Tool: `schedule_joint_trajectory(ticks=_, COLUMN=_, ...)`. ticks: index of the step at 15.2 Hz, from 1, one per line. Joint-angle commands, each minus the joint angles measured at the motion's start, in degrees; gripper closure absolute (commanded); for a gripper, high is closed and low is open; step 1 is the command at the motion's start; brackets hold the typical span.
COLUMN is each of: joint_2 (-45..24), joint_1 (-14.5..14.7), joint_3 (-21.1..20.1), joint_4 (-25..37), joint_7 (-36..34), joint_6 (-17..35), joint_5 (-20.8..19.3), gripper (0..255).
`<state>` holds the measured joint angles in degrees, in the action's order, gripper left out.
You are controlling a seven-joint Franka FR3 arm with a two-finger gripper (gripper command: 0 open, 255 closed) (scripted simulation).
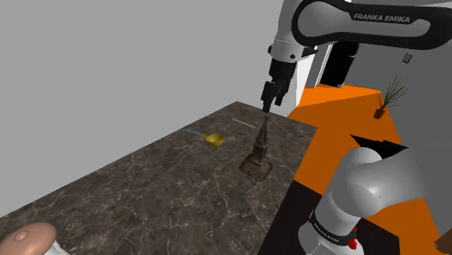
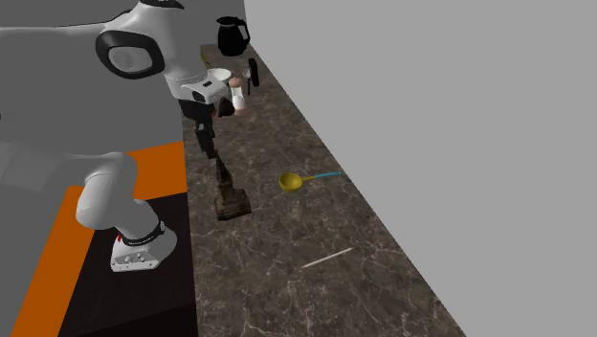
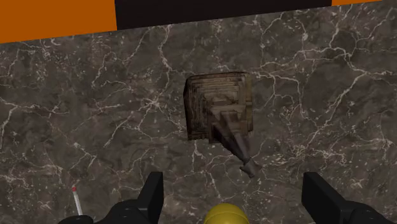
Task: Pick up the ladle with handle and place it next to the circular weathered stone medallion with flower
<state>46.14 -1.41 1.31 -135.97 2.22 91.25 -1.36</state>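
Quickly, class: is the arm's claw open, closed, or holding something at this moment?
Claw: open, holding nothing; the yellow ladle lies on the dark counter.

The arm's upper link (image 1: 377, 22) reads "FRANKA EMIKA".

The counter (image 1: 145, 188) is showing dark grey-brown marbling with thin white veins. Ahead of the all-black gripper (image 3: 235, 184), the spired ornament (image 3: 216, 105) is showing weathered brown-grey with stepped banding. Between the fingers, the ladle (image 1: 214, 139) is presenting a yellow bowl and a teal handle. Beside one finger, a stick (image 3: 76, 202) is showing white with a red tip. Beyond the counter, the floor (image 3: 57, 16) is showing orange.
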Motion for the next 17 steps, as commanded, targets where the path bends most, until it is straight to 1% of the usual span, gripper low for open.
schedule_joint_trajectory(ticks=1, joint_2=0.00, joint_1=0.00, joint_3=0.00, joint_4=0.00, joint_7=0.00, joint_6=0.00, joint_5=0.00, gripper=0)
schedule_joint_trajectory(ticks=5, joint_2=-8.08, joint_1=0.50, joint_3=0.99, joint_4=0.85, joint_7=0.99, joint_6=6.25, joint_5=0.86, gripper=0)
schedule_joint_trajectory(ticks=9, joint_2=-16.71, joint_1=1.12, joint_3=1.91, joint_4=2.96, joint_7=2.23, joint_6=11.77, joint_5=2.03, gripper=0)
schedule_joint_trajectory(ticks=13, joint_2=-25.70, joint_1=1.78, joint_3=2.71, joint_4=6.30, joint_7=3.73, joint_6=16.36, joint_5=3.58, gripper=0)
schedule_joint_trajectory(ticks=17, joint_2=-34.88, joint_1=2.36, joint_3=3.31, joint_4=10.84, joint_7=5.46, joint_6=19.89, joint_5=5.53, gripper=0)
